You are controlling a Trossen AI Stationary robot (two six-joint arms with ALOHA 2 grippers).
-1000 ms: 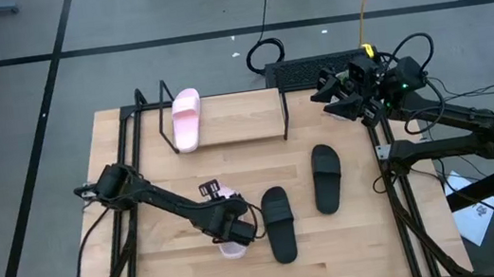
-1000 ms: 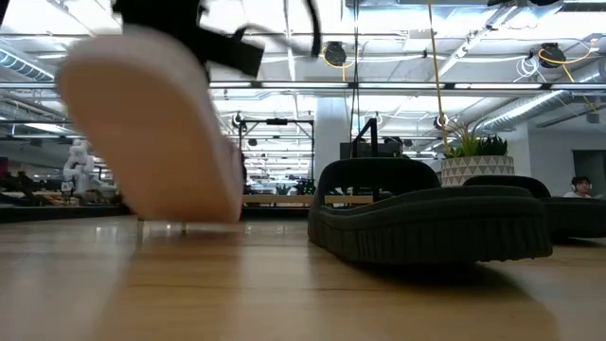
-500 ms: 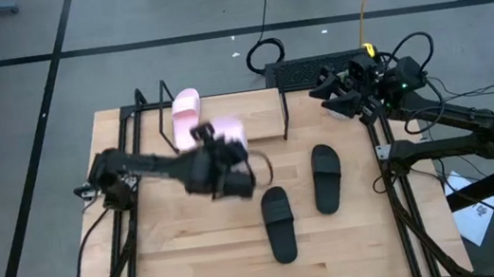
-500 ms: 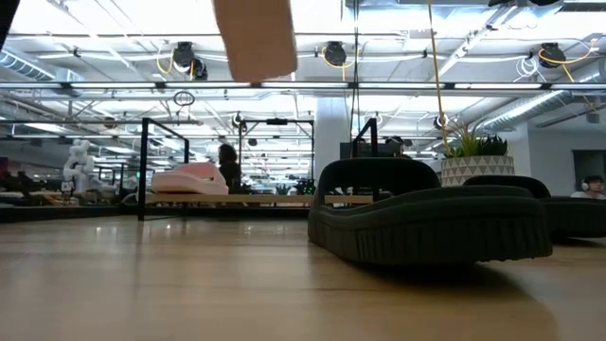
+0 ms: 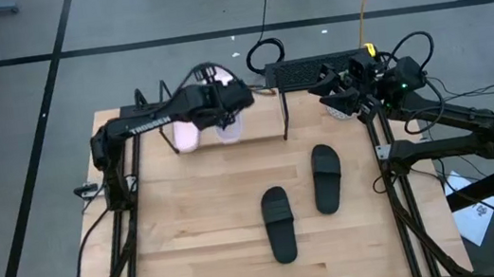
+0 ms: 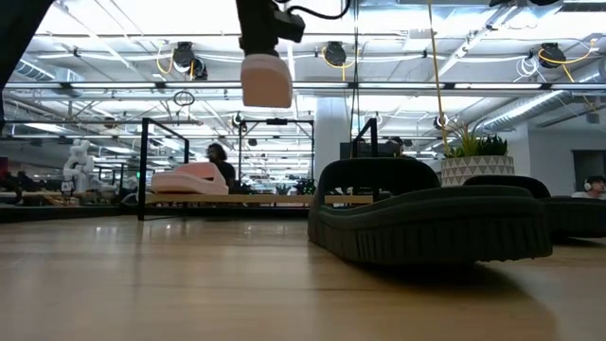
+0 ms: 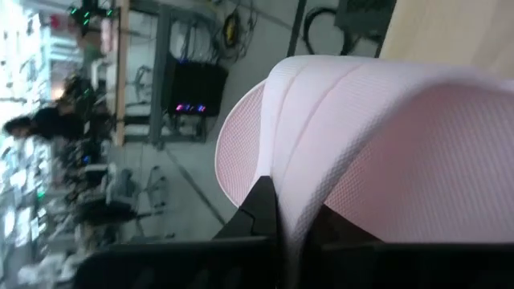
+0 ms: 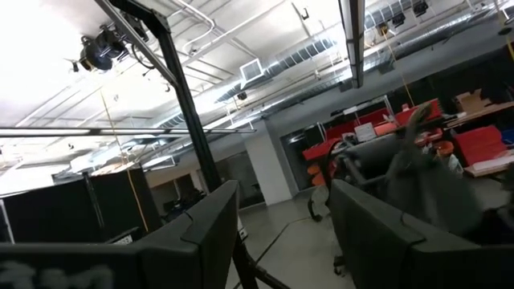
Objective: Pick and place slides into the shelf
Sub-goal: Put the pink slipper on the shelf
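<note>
My left gripper (image 5: 224, 99) is shut on a light pink slide (image 5: 229, 127) and holds it over the shelf (image 5: 259, 118), a light-wood board on a black wire frame at the table's far edge. The other pink slide (image 5: 186, 139) lies sole-down on the shelf's left part, half hidden by my left arm; the low view shows it as the pink slide on the shelf (image 6: 189, 178). Two black slides (image 5: 279, 222) (image 5: 327, 178) lie flat on the tabletop. My right gripper (image 5: 334, 91) hangs open by the far right corner, away from everything. My left gripper pinches the pink slide by its wide strap (image 7: 321, 136); one dark finger (image 7: 261, 210) lies against the strap's edge. The fingers come from above. The slide (image 6: 266, 80) hangs below the gripper, lifted clear above the shelf.
The shelf's upright wire ends (image 5: 166, 106) (image 5: 284, 114) stand at either side of the board. The shelf board to the right of the held slide is bare (image 5: 264, 125). A black mat (image 5: 300, 72) and cables lie beyond the far edge. People show far off in the room.
My left gripper has lifted the pink slide off the near middle of the table, beside the black slide, and carried it up and toward the far edge, so that it now hangs over the shelf next to the first pink slide. My right arm has kept still.
</note>
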